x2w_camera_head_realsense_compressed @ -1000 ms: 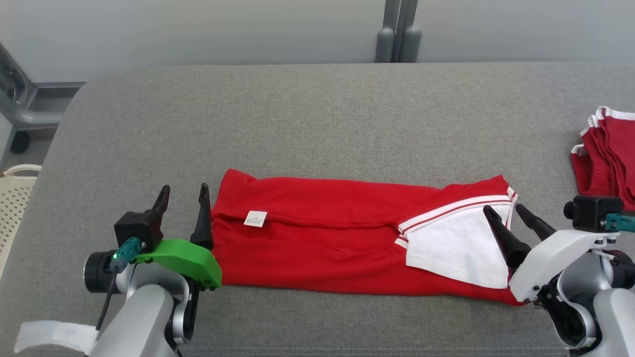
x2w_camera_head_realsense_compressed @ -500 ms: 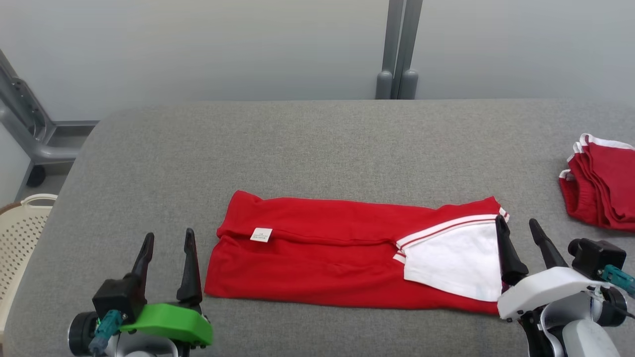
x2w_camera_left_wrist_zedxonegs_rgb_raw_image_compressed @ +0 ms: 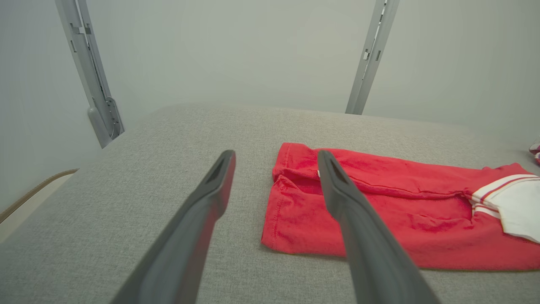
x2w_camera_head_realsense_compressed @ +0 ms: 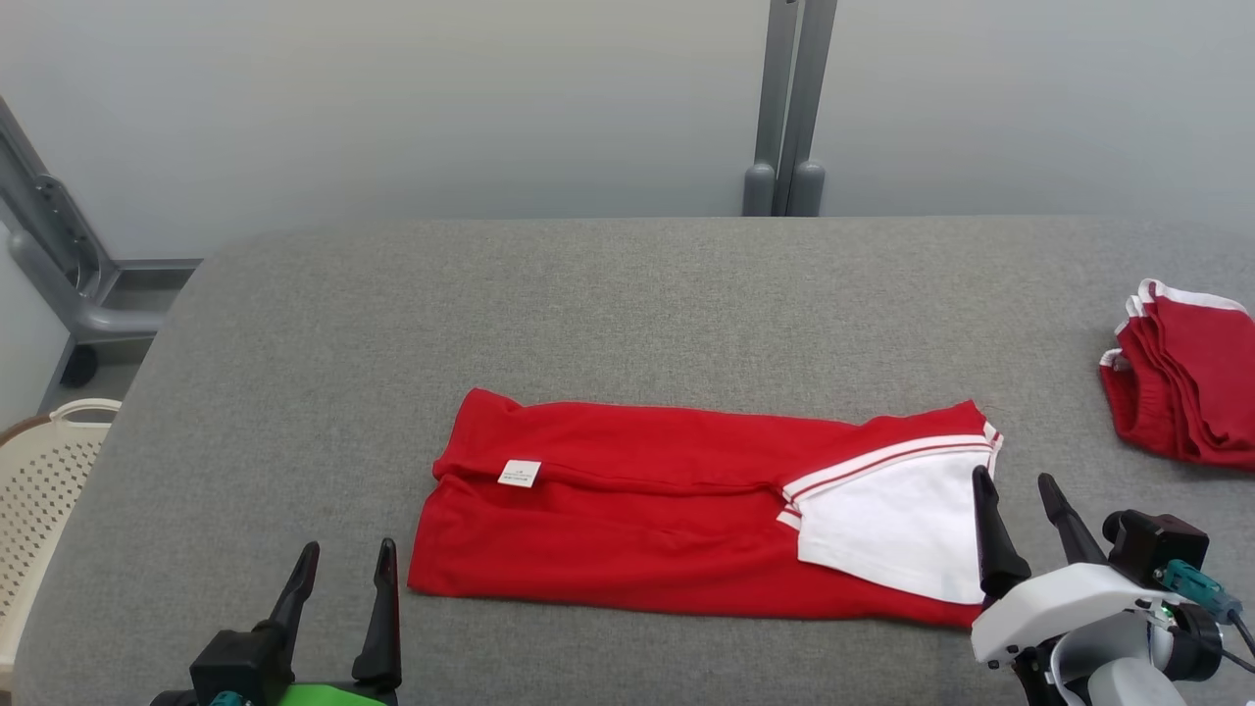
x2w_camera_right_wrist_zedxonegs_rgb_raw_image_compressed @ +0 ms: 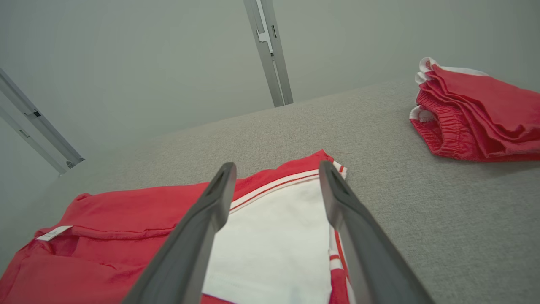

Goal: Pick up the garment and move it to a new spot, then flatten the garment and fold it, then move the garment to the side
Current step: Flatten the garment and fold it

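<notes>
The garment (x2w_camera_head_realsense_compressed: pixel 637 510) is red with a white panel and red-white stripes at its right end, folded into a long strip lying flat on the grey table (x2w_camera_head_realsense_compressed: pixel 608 314). A small white tag (x2w_camera_head_realsense_compressed: pixel 519 473) sits near its left end. My left gripper (x2w_camera_head_realsense_compressed: pixel 345 564) stands open near the front edge, left of the garment (x2w_camera_left_wrist_zedxonegs_rgb_raw_image_compressed: pixel 379 211) and apart from it. My right gripper (x2w_camera_head_realsense_compressed: pixel 1015 490) is open at the garment's right end, its fingers raised over the white panel (x2w_camera_right_wrist_zedxonegs_rgb_raw_image_compressed: pixel 274 236), holding nothing.
A stack of folded red garments (x2w_camera_head_realsense_compressed: pixel 1181 378) lies at the table's right edge, also seen in the right wrist view (x2w_camera_right_wrist_zedxonegs_rgb_raw_image_compressed: pixel 472 114). A cream perforated basket (x2w_camera_head_realsense_compressed: pixel 39 471) stands off the table's left side. Grey posts (x2w_camera_head_realsense_compressed: pixel 784 108) rise behind the table.
The left gripper has drawn back toward the front edge and now stands clear of the cloth; the right one has barely moved and is still at the garment's right end. The camera has tilted up. The garment lies still.
</notes>
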Robot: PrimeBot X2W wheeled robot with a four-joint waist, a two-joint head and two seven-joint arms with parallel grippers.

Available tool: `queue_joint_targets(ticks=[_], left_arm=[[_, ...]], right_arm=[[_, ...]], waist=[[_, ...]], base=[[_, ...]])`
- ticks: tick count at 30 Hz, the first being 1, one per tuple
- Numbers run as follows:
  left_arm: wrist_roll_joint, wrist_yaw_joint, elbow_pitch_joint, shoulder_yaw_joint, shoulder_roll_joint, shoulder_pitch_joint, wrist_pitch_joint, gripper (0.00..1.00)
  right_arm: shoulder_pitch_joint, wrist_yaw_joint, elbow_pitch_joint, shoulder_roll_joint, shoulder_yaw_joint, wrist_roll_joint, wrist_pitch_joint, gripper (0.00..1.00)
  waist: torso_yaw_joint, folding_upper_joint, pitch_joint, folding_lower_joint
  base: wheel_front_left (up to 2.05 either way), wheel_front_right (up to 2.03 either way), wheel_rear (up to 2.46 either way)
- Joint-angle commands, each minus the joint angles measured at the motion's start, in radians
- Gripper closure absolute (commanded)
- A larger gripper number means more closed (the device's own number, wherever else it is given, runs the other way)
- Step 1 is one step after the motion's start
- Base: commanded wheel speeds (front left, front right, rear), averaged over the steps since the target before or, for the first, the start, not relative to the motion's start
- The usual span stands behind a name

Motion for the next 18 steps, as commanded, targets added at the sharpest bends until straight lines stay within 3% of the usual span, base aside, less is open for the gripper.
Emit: queue_joint_targets(ticks=[1,10,18], left_arm=[[0.011,-0.004,-0.004,0.006,-0.003,0.009,-0.003,0.0],[0.032,-0.018,0.007,0.009,-0.017,-0.01,-0.003,0.0],[0.051,-0.034,0.013,0.027,-0.033,-0.019,-0.003,0.0]], right_arm=[[-0.01,0.0,0.007,-0.002,0.004,0.002,-0.007,0.0],[-0.043,0.0,0.023,-0.002,0.005,-0.003,0.02,0.0],[-0.091,0.0,0.025,-0.002,-0.023,-0.026,0.203,0.0]], waist=[[0.0,0.0,0.004,0.0],[-0.004,0.0,0.019,0.0],[-0.009,0.0,0.027,0.0]], base=[[0.0,0.0,0.0],[0.0,0.0,0.0],[0.0,0.0,0.0]])
